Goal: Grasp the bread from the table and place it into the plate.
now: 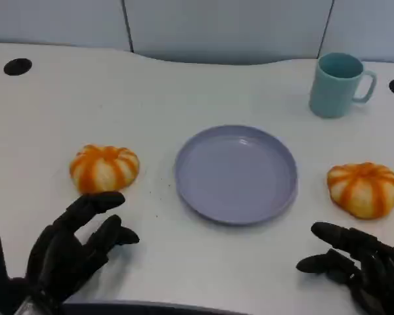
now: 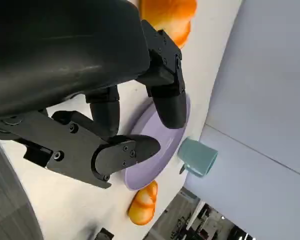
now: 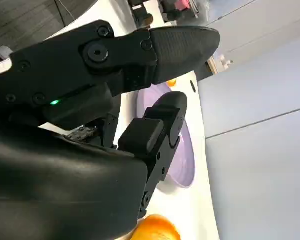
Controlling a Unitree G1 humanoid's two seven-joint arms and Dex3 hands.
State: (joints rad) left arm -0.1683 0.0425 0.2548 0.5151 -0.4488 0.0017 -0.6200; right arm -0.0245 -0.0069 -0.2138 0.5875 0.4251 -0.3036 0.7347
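Bread not yet lifted, plate bare, both robot hands low at the near edge.

White table [image 1: 184, 85] carries everything, and nothing of the job looks done: the one lavender plate [image 1: 236, 173] sits mid-table with no bread on it. One teal mug [image 1: 338, 84] stands beyond it to the far right. Two orange-striped bread rolls: the left bread [image 1: 104, 167] lies to the plate's left, the right bread [image 1: 364, 188] to its right, both on the table and apart from the plate. The left robot hand [image 1: 72, 252] hovers just short of the left bread, fingers spread, holding nothing; the right robot hand [image 1: 358, 262] sits below the right bread, fingers apart and empty. Grasp, carry and release are all left to do, by my reading.
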